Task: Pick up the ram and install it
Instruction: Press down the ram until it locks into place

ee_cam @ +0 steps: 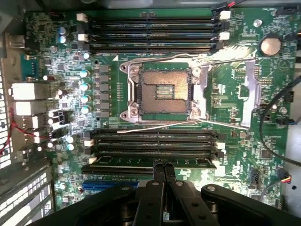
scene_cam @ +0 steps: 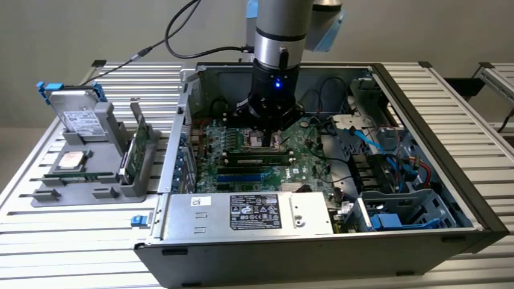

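- Black claw fingers point(ee_cam: 163, 176) sit nearest the wrist camera, pressed together with no gap and nothing between them.
- Their tips point(ee_cam: 163, 165) hover above the ram point(ee_cam: 150, 163), a long green stick lying in the memory slot of its bank nearest the claw.
- Empty black slots point(ee_cam: 155, 141) run parallel just beyond the ram, and past them lies the open processor socket point(ee_cam: 163, 91) with its metal frame.
- Another bank of slots point(ee_cam: 153, 34) lies beyond the socket.
- From the exterior view, the arm point(scene_cam: 277, 60) reaches straight down into the open computer case point(scene_cam: 449, 150).
- Beside the case on the exterior view's left, a grey holder point(scene_cam: 88, 174) carries a drive, a green card and a square chip.
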{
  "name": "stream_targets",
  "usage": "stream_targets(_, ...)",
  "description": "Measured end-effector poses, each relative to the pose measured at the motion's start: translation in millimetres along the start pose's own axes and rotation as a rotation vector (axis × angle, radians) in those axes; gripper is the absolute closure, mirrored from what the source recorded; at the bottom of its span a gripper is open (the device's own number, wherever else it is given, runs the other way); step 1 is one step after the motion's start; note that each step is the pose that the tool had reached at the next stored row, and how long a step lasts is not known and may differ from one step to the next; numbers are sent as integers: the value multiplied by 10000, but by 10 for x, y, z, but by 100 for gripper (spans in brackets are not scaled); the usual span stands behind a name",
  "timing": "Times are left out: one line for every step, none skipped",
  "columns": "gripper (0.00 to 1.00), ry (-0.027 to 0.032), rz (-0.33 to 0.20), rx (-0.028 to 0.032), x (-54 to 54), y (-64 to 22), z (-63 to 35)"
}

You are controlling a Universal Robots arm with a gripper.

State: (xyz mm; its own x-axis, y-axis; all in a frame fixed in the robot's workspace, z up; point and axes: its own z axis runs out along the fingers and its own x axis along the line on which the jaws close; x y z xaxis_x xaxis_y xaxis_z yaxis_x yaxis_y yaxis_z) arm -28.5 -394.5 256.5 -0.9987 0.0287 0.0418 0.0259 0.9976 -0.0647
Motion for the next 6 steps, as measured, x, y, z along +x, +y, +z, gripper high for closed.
stream_targets(90, -1, 0, 0, 0, 0, 0)
stream_targets(90, -1, 0, 0, 0, 0, 0)
stream_targets(90, 0, 1, 3, 0, 0, -1)
stream_targets(90, 0, 1, 2, 0, 0, -1)
stream_targets(90, 0, 1, 3, 0, 0, -1)
stream_targets(90, 0, 1, 2, 0, 0, -1)
